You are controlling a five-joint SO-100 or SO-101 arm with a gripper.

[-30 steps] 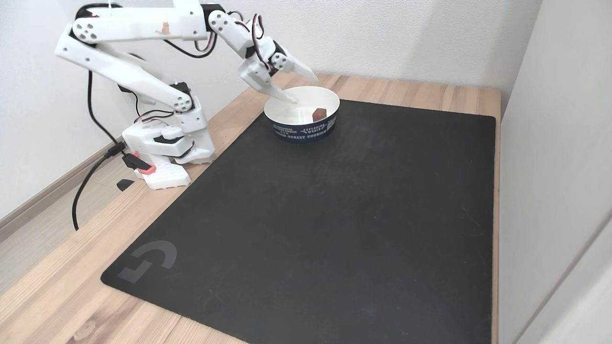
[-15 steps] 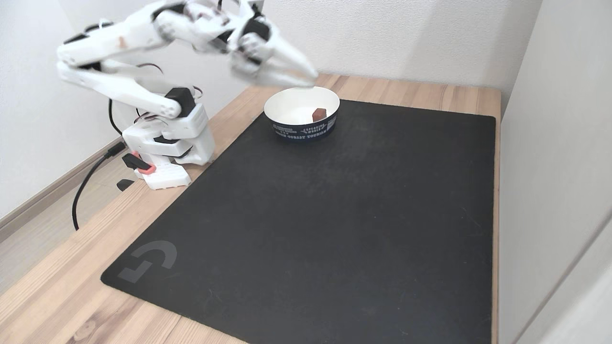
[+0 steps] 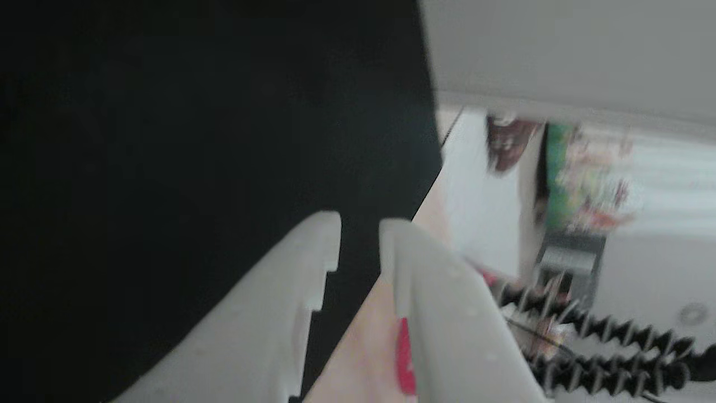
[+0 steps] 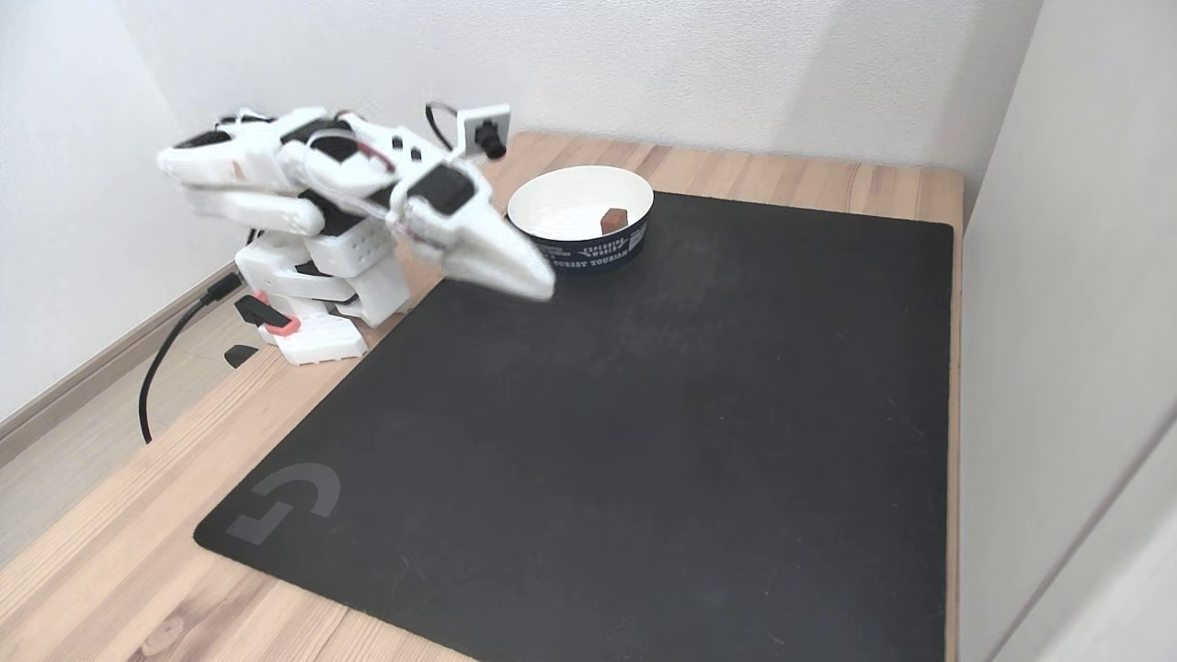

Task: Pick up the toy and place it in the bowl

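The toy (image 4: 613,221), a small dark red cube, lies inside the bowl (image 4: 552,195), near its right wall in the fixed view. The bowl is off-white inside with a dark printed band outside, and stands at the far edge of the black mat (image 4: 644,414). My gripper (image 4: 538,280) is folded down low in front and to the left of the bowl, apart from it, its tip over the mat's far left edge. In the other view the gripper (image 3: 361,224) has its white fingers almost together with a narrow slit between them, holding nothing.
The arm's base (image 4: 313,313) sits on the wooden table (image 4: 110,552) left of the mat, with a black cable (image 4: 165,368) trailing off the edge. A pale wall (image 4: 1057,276) borders the right side. Black flexible tripod legs (image 3: 587,330) show blurred in the other view.
The arm pulled back from above the bowl and folded down to the left, and the gripper closed. The toy has stayed in the bowl.
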